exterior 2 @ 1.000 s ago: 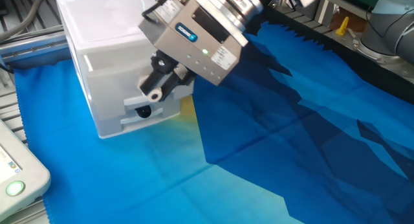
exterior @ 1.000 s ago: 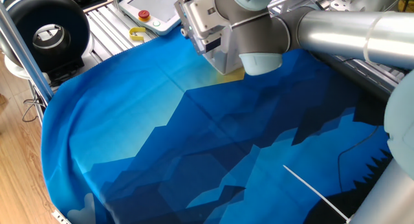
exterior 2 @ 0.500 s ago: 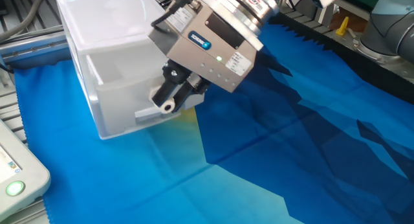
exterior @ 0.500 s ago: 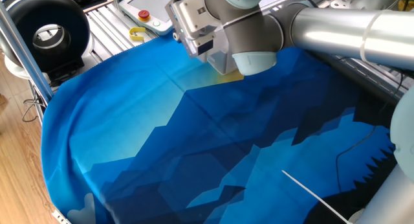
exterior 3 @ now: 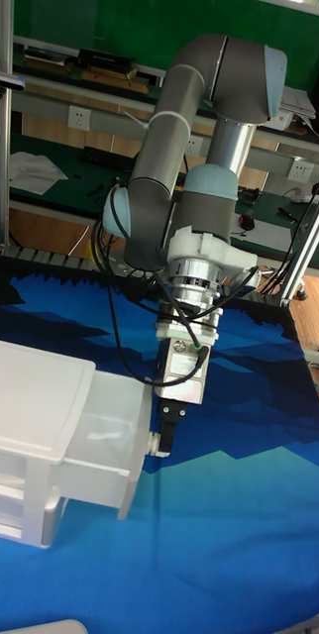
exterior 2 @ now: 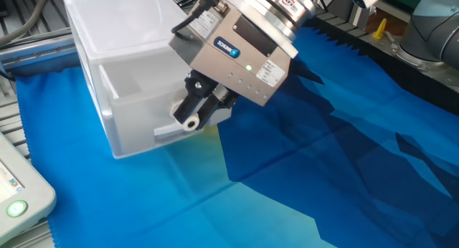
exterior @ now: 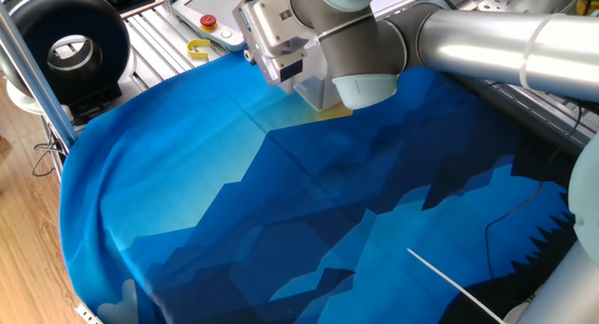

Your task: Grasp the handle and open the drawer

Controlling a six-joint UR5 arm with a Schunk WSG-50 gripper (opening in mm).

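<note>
While the drawer (exterior 3: 95,451) stands partly pulled out of its white housing (exterior 3: 21,436) on the blue-covered tabletop (exterior 2: 301,176), the end effector (exterior 2: 192,117) sits at the front face. The handle is visible between its fingers, and they are clamped on it. To do this step well, I think the pull should go straight outward, level and slow, so the light housing does not slide.

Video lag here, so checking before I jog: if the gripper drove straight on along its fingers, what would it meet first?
Probably the blue-covered tabletop: the two-finger gripper points down alongside the front face of the pale grey-white plastic drawer, right against it. The small white knob is between the fingers.
</note>
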